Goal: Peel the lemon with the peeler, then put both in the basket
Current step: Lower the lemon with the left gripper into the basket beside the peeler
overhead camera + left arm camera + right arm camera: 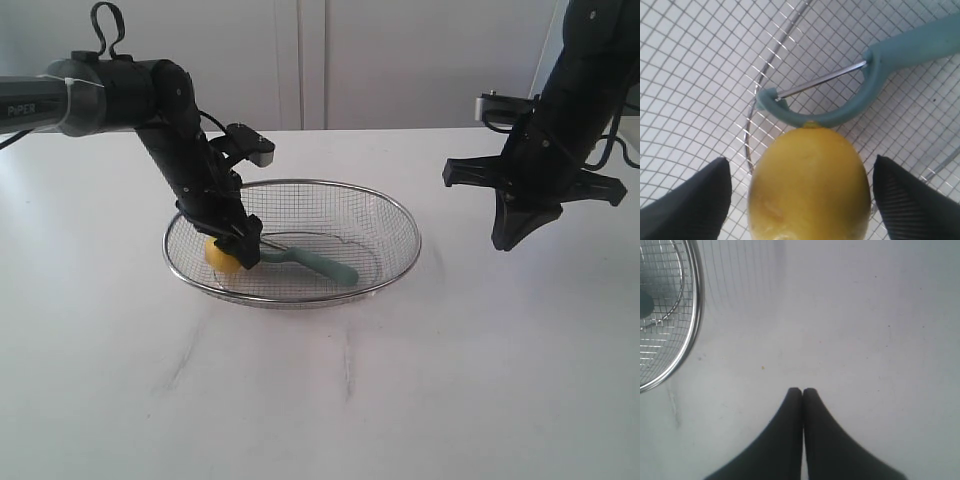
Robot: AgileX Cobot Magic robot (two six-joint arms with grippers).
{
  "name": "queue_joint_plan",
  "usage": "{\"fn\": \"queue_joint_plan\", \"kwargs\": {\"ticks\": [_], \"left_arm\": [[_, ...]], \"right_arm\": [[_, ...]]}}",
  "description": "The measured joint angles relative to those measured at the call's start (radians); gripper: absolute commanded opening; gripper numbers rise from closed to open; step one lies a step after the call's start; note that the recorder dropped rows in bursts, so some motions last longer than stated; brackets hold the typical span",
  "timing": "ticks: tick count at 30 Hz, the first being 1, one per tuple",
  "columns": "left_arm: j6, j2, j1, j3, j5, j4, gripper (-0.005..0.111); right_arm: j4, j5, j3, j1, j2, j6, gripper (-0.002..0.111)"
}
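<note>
– White table (480, 390), pale wall panels behind. Exterior view: what does the large oval wire-mesh basket (412, 236) hold?
– Both items. The small round yellow lemon (220, 258) sits at its left end, and the slim teal-handled peeler (322, 264) lies beside it. The left gripper (243, 246) reaches down inside, at the lemon. The right gripper (506, 238) hangs well apart over bare table, judged parked out of the way.
– Left wrist view?
– Its fingers (695, 207) are spread wide either side of the lemon, not clamping it. The lemon rests on the mesh, its tip touching the peeler's curved head. Placement judged done.
– Right wrist view?
– Its fingertips (790, 420) are pressed together, holding nothing. The basket rim shows off to one side.
</note>
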Motion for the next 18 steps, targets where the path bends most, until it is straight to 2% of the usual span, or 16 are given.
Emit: {"fn": "queue_joint_plan", "kwargs": {"ticks": [18], "left_arm": [[-0.004,-0.081,0.000,0.000,0.017,0.000,0.079]], "right_arm": [[0.000,0.000,0.000,0.000,0.000,0.000,0.000]]}}
